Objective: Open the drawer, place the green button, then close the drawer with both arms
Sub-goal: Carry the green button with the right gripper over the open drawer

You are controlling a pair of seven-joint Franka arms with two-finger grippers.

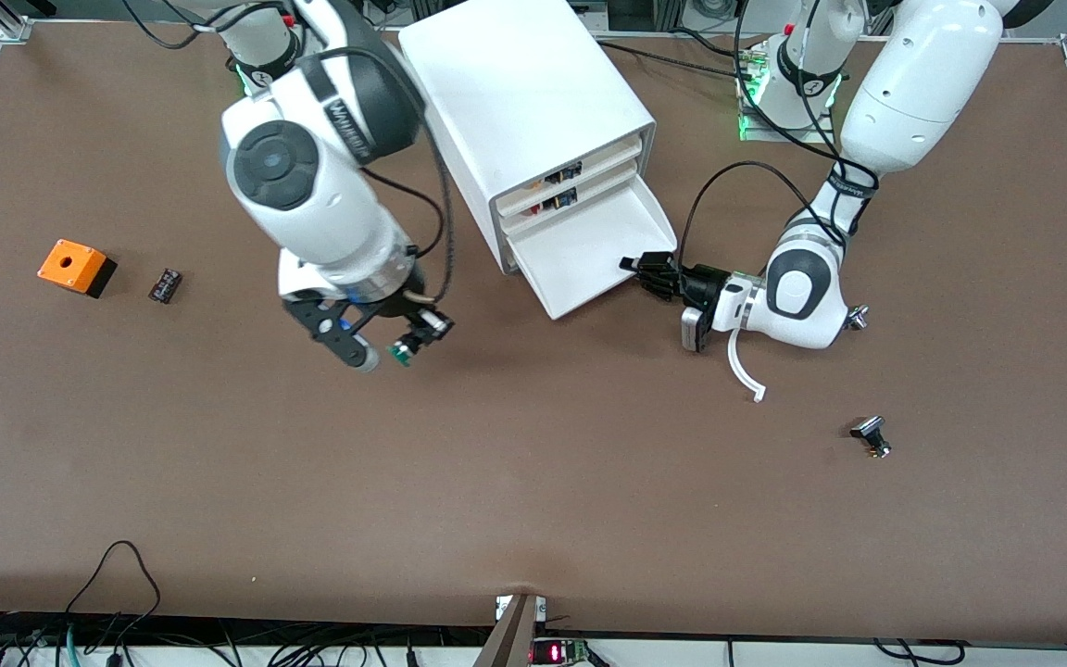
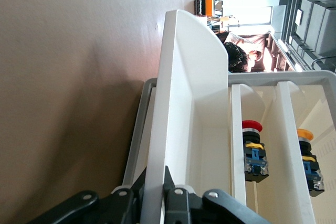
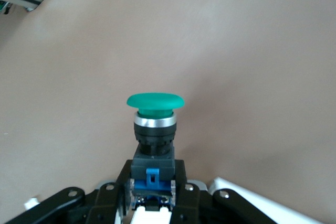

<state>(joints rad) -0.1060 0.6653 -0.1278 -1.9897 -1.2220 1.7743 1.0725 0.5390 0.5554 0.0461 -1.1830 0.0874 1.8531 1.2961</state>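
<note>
the right gripper, clamped on the green-capped push button, should carry it level over the open white plastic drawer near the table's top edge; the left gripper pinches the drawer's front wall.

High front camera facing robots; close wrist cameras, drawer shared.

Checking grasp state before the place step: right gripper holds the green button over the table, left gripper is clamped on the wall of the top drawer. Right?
Wrong drawer. The front view shows the left gripper on the pulled-out bottom drawer; the two above it are closed. The right gripper does hold the green button over the table.
</note>
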